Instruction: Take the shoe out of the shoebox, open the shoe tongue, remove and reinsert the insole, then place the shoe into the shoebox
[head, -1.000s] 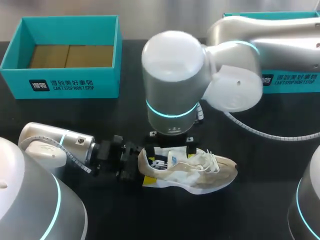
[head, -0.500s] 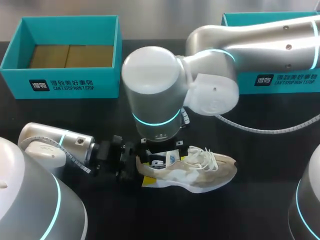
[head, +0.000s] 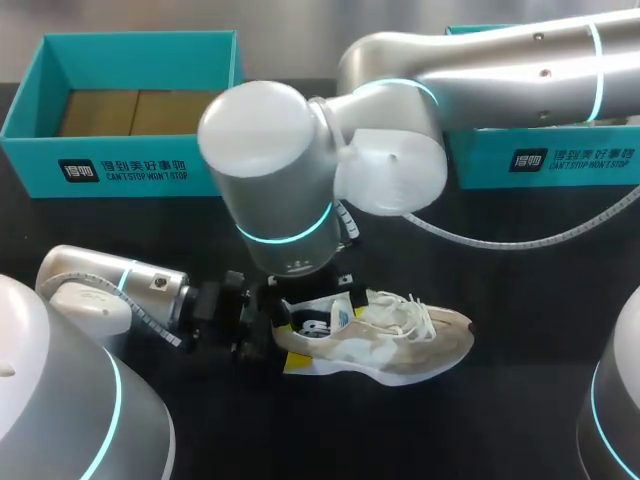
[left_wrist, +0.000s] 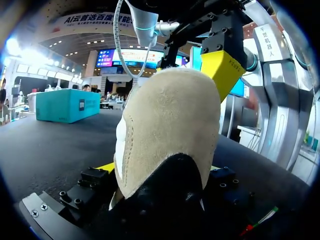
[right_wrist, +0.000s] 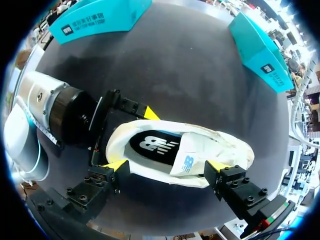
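Note:
A beige and white shoe (head: 400, 345) stands on the black table, toe to the right. My left gripper (head: 262, 330) is shut on its heel from both sides; that heel (left_wrist: 165, 130) fills the left wrist view, between the left gripper (left_wrist: 161, 167) fingers. My right gripper (head: 312, 295) hangs open just above the shoe's opening. From the right wrist, the black insole (right_wrist: 152, 145) and white tongue (right_wrist: 187, 162) show below the right gripper (right_wrist: 166, 165), whose fingers straddle the shoe (right_wrist: 225, 145) without touching it.
An open teal shoebox (head: 120, 170) with a brown floor stands at the back left. A second teal box (head: 560, 160) sits at the back right, partly hidden by my right arm. My right arm spans the table's middle.
My right arm has swung left, bringing its open gripper from over the shoe's middle toward the heel opening. The shoe and my left gripper have stayed put.

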